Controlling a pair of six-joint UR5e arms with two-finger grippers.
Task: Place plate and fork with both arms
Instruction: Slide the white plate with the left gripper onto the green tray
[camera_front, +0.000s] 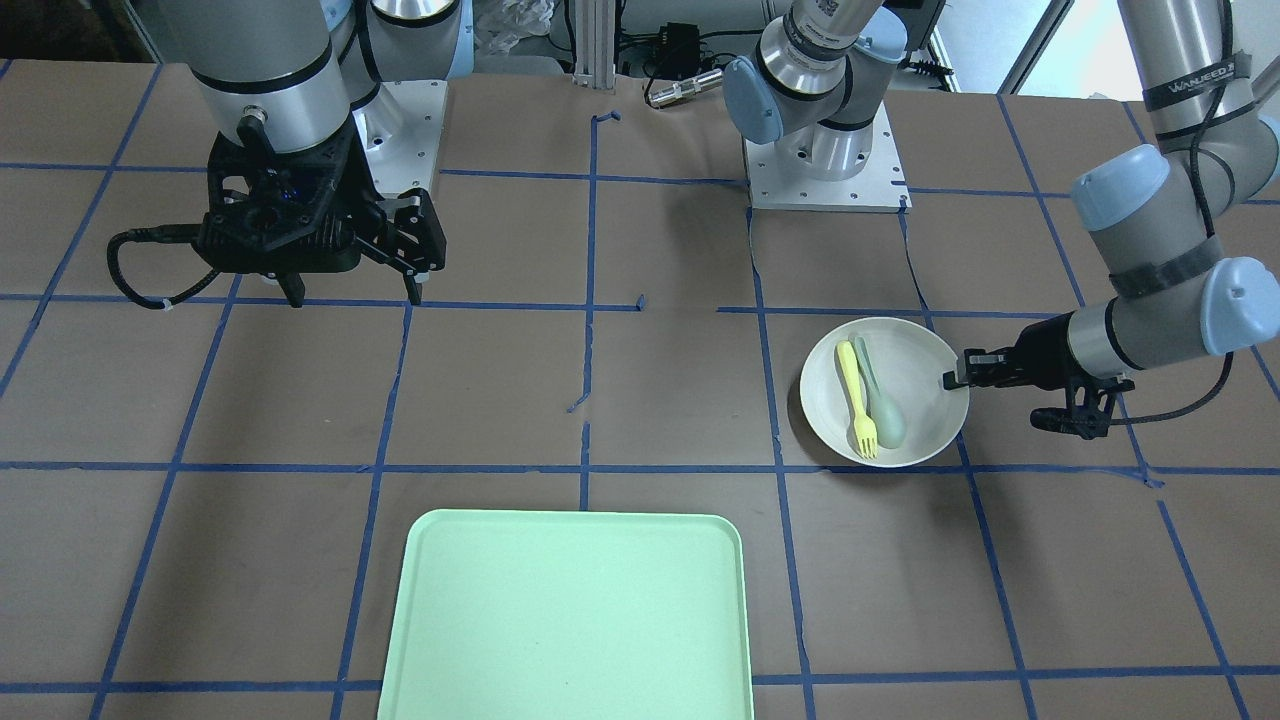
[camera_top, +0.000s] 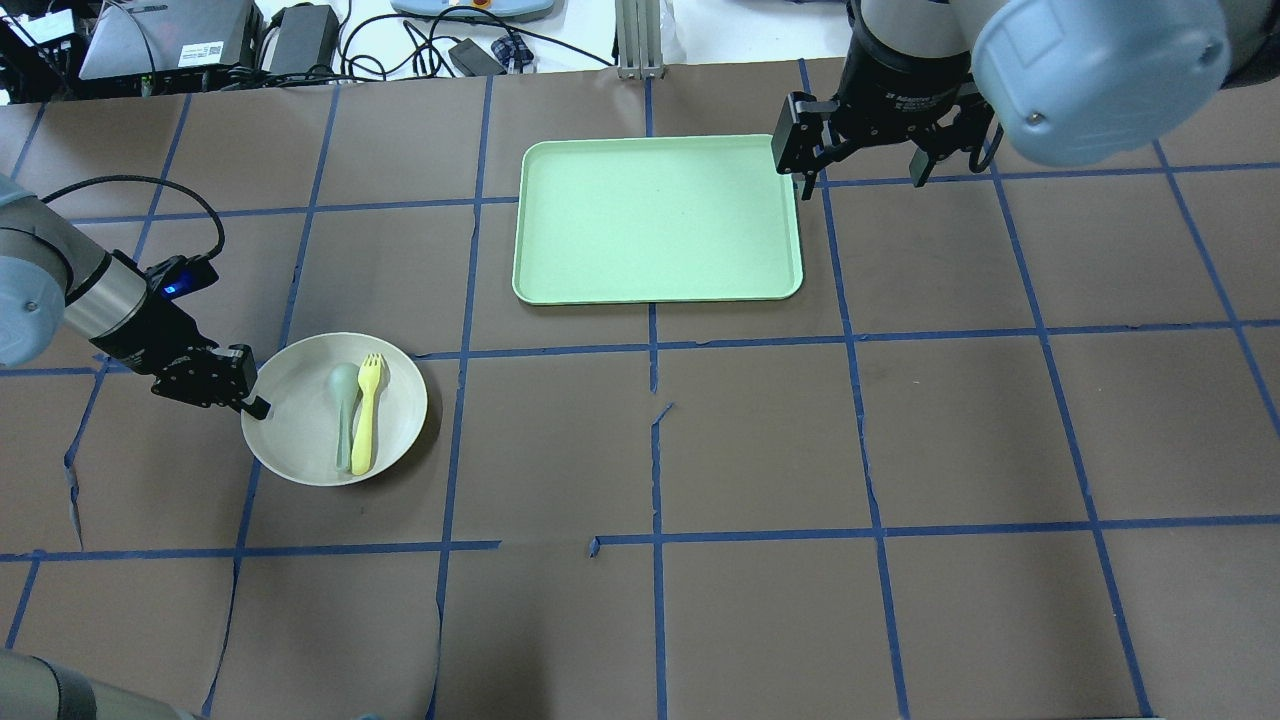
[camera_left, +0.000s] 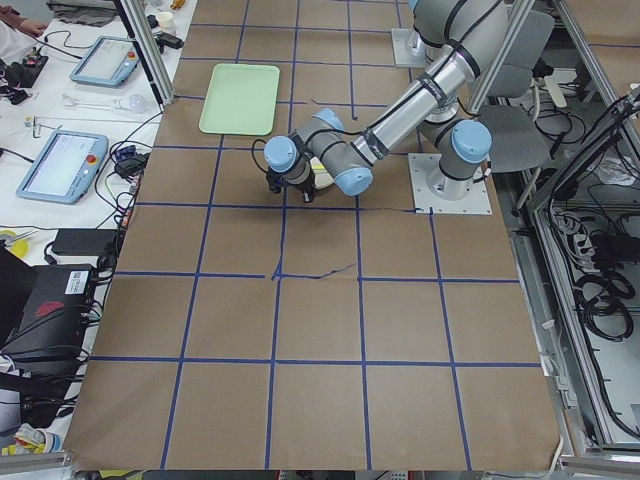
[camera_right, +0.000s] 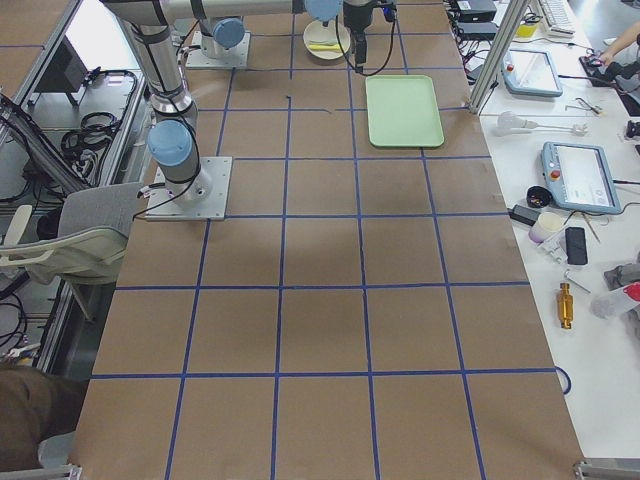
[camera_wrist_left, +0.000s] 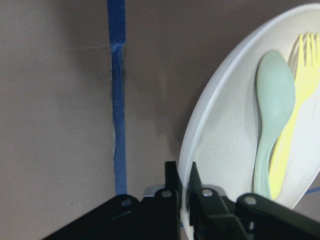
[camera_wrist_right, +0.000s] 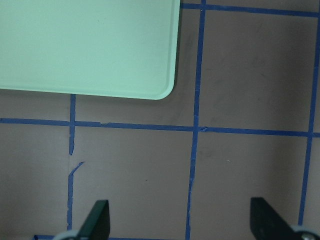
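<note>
The round off-white plate (camera_top: 400, 400) sits on the brown table at my left, at the right in the front view (camera_front: 920, 380). The pale yellow fork (camera_top: 367, 415) lies in it next to a grey-green spoon (camera_top: 344, 400). My left gripper (camera_top: 255, 405) is low at the plate's left rim and shut on it. In the left wrist view the left gripper (camera_wrist_left: 183, 185) has one finger inside and one outside the rim of the plate (camera_wrist_left: 220, 130). My right gripper (camera_top: 862, 180) is open and empty, above the table by the tray's far right corner.
The mint-green tray (camera_top: 655, 220) lies flat at the far middle of the table, and its corner shows in the right wrist view (camera_wrist_right: 85, 45). Blue tape lines grid the brown paper. Cables and devices lie beyond the far edge.
</note>
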